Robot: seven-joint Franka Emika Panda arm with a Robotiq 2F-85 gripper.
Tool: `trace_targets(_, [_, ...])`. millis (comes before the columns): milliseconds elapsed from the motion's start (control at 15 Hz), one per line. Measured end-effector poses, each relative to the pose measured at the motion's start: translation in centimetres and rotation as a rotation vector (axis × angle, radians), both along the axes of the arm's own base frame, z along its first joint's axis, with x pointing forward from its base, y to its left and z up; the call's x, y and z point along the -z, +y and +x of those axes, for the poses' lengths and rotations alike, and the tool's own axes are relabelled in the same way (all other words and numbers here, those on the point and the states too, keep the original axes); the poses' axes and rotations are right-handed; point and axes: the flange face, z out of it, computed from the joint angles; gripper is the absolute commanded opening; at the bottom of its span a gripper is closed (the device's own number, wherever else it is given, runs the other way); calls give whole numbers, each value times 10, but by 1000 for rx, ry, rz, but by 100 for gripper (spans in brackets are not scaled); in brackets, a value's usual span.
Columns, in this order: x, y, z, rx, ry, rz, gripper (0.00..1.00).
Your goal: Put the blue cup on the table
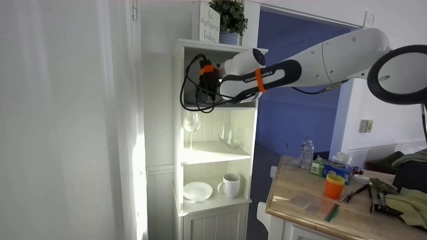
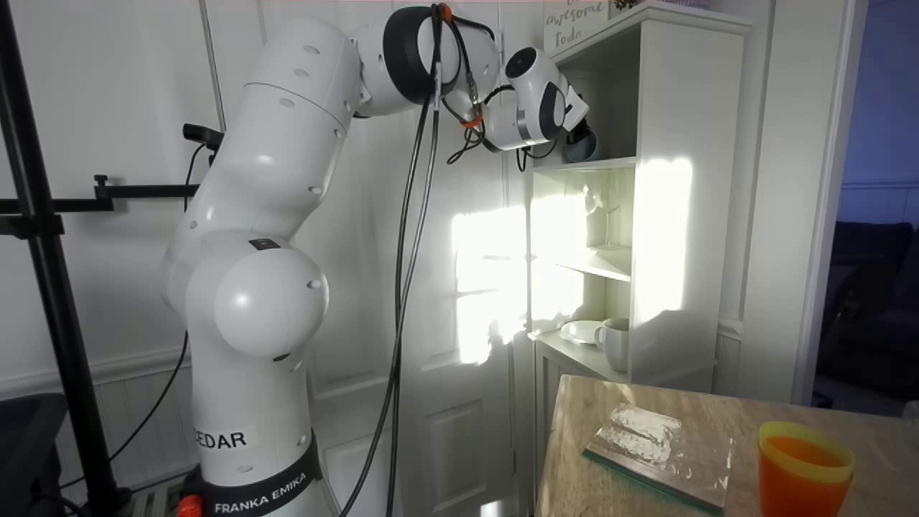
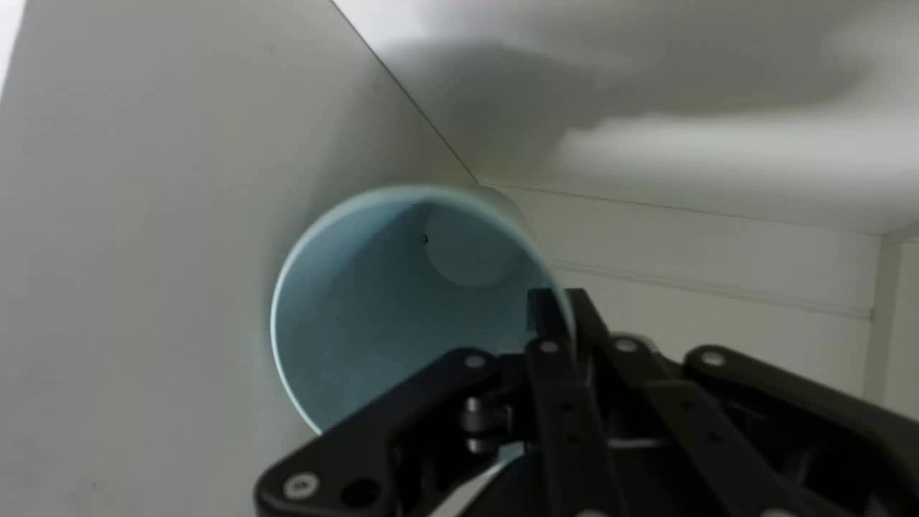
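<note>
The blue cup [image 3: 388, 301] is in the dim top compartment of the white cabinet. In the wrist view I look into its open mouth. My gripper [image 3: 566, 309] pinches its rim, with one finger inside and one outside the wall. The cup also shows small and dark in both exterior views [image 2: 582, 146] [image 1: 201, 96], partly hidden by the gripper [image 2: 577, 131] and cables. I cannot tell whether its base touches the shelf. The table [image 1: 283, 203] has a light wood top and stands right of the cabinet; its corner shows in an exterior view [image 2: 571, 431].
The white cabinet [image 2: 689, 93] has lower shelves with wine glasses [image 1: 191, 123], a white plate [image 1: 197, 191] and a white mug [image 1: 231, 185]. On the table are an orange cup [image 1: 334, 186], water bottles [image 1: 307, 153], boxes, a plastic bag [image 2: 660, 452] and tools. Cables hang round the wrist.
</note>
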Motion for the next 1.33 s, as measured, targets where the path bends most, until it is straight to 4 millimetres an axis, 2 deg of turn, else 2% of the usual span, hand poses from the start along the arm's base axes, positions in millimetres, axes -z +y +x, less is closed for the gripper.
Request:
trace_targets(333, [-4, 6, -3, -14, 8, 1, 1])
trace_targets(667, [-31, 6, -20, -9, 95, -34, 1])
trace_targets(933, [-53, -8, -49, -2, 138, -83, 1])
trace_targets(1333, [-60, -18, -114, -54, 162, -164, 1])
